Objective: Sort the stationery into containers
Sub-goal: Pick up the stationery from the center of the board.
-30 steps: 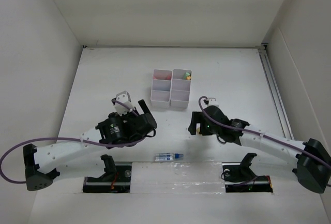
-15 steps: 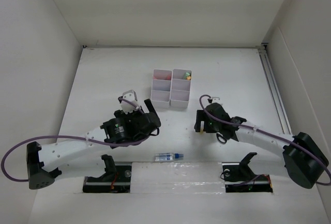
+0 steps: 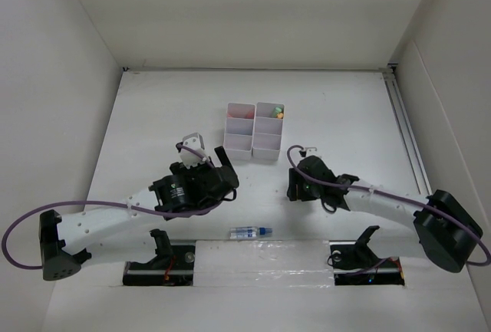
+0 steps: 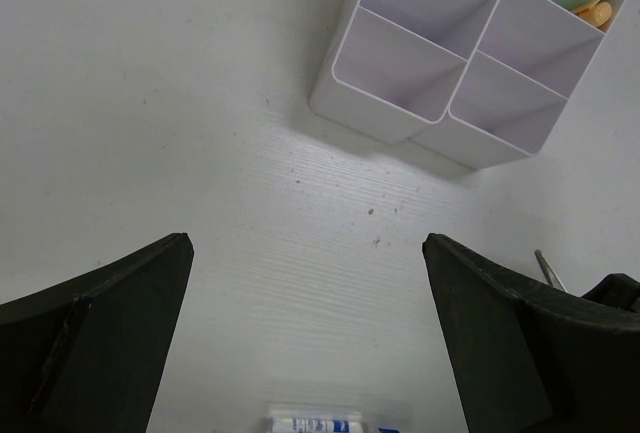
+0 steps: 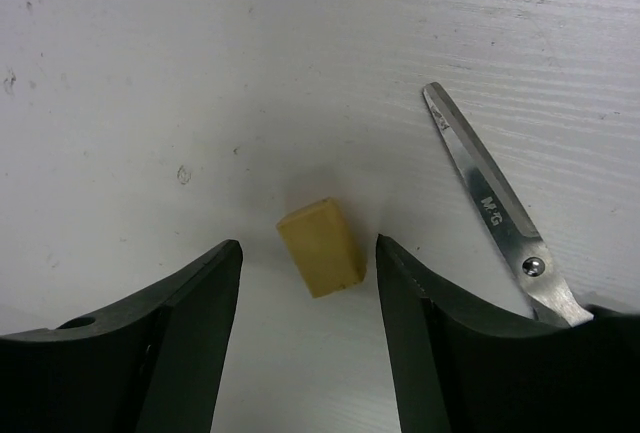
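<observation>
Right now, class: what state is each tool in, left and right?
Left tool: open, holding nothing.
Right tool: open, one finger on each side of the eraser, no grip on it yet.

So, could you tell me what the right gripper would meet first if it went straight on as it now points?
Most likely the tan eraser, lying on the table between the open fingers of the right gripper. The scissors lie to one side and might brush one finger, though depth is unclear.
</observation>
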You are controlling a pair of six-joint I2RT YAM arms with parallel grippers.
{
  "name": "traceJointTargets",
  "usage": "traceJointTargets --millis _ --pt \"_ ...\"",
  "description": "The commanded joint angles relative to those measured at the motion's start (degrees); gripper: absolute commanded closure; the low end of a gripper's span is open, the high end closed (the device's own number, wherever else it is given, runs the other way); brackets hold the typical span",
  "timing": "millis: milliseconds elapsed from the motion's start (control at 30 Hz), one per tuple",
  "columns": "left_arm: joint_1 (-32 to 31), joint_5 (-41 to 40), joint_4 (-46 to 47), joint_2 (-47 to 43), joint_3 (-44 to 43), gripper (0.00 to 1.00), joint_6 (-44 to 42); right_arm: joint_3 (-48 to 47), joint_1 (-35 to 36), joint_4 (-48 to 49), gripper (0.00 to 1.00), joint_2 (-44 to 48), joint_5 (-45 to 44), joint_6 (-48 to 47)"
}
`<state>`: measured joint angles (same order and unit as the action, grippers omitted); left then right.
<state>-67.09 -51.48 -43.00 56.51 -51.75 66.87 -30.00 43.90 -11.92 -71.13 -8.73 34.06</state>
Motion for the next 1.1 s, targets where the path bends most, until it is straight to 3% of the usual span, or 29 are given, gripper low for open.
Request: traceJointTargets --millis 0,200,333,367,500,633,767,900,1033,1067 --pt "0.03 -2.74 0.03 -0.61 0.51 0.0 -0.16 -0.59 0.75 1.11 0.38 -0.75 -1.46 0.74" --pt "0.03 -2.74 0.03 -1.23 0.51 0.0 -0.69 -1.11 2.68 -0.02 0.39 -5.33 -3.12 1.88" --pt "0.03 -2.74 -0.5 -1.23 0.51 0.0 -0.69 -2.35 3.91 -0.65 0.6 -6.73 -4.54 3.29" --pt "0.03 -2.74 -0.5 -1.75 0.51 0.0 -0.69 -2.35 3.91 -0.65 0.61 -6.74 -4.54 3.29" --pt "0.03 -2.74 -1.03 -2.28 0.51 0.0 -0.16 -2.35 5.66 -1.87 0.61 -7.96 -5.15 5.22" --pt "0.03 -2.74 -1.03 -2.9 0.51 0.0 -0.16 -2.35 6.99 -3.02 0.47 -8.49 -5.68 6.45" --pt "0.03 -2.74 -1.03 -2.9 0.51 0.0 -0.69 -2.35 9.18 -3.55 0.46 -8.5 -5.68 7.95" --pt "0.03 -2.74 -1.03 -3.43 0.51 0.0 -0.69 -2.35 9.71 -5.21 0.52 -8.5 -6.82 9.44" --pt "0.03 -2.74 -1.03 -4.04 0.51 0.0 -1.21 -1.82 10.24 -5.74 0.76 -7.97 -6.82 10.76" --pt "0.03 -2.74 -0.51 -4.04 0.51 0.0 -1.22 -1.82 10.24 -6.27 0.76 -7.97 -6.82 10.76"
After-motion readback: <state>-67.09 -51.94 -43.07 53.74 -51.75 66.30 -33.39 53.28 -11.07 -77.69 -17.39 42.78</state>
